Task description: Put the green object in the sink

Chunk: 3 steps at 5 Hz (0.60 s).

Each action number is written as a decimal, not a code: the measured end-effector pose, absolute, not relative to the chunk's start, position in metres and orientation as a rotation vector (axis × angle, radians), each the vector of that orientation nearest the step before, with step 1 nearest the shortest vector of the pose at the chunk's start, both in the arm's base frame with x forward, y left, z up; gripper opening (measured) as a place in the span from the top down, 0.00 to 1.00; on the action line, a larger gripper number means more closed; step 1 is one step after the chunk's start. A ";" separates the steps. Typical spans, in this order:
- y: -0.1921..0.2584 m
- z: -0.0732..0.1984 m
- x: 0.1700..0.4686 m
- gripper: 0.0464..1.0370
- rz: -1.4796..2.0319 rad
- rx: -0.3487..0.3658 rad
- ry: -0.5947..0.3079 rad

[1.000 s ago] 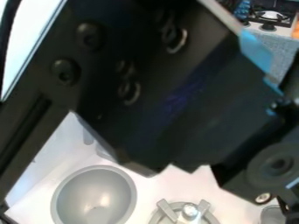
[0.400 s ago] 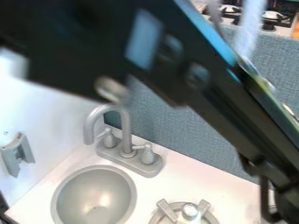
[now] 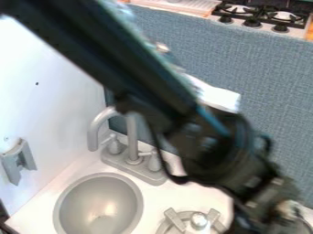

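Camera view: one arm (image 3: 131, 68), one faucet (image 3: 132, 141), two handles (image 3: 114, 145).

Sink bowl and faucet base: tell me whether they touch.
Apart. In the camera view, a strip of white counter shows between the rim of the sink bowl and the faucet base.

The white, smooth counter (image 3: 160, 194) carries a grey, round, bowl-shaped sink basin (image 3: 83, 201), set at lower left. A grey, curved, two-handled faucet (image 3: 132, 144) stands behind the basin, near the counter's rear edge. Right of the basin lies a grey, round, pronged fixture (image 3: 176, 220), possibly a burner. A white, flat panel (image 3: 52, 105) borders the counter on the left and bears a grey, angular bracket (image 3: 18, 160). Behind the counter rises a blue-grey, woven-textured partition (image 3: 275, 100); beyond it, at upper right, sits a black-topped stove (image 3: 263, 17).
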<state>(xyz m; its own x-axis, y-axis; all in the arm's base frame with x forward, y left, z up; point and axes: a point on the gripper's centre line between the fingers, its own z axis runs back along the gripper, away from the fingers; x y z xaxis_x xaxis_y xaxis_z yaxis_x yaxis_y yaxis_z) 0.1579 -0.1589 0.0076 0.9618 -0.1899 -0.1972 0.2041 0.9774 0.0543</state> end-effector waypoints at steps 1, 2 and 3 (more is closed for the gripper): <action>-0.116 0.004 0.150 0.95 -0.079 0.052 0.145; -0.089 -0.006 0.149 0.95 -0.033 0.043 0.138; -0.058 -0.020 0.155 0.95 -0.014 0.017 0.070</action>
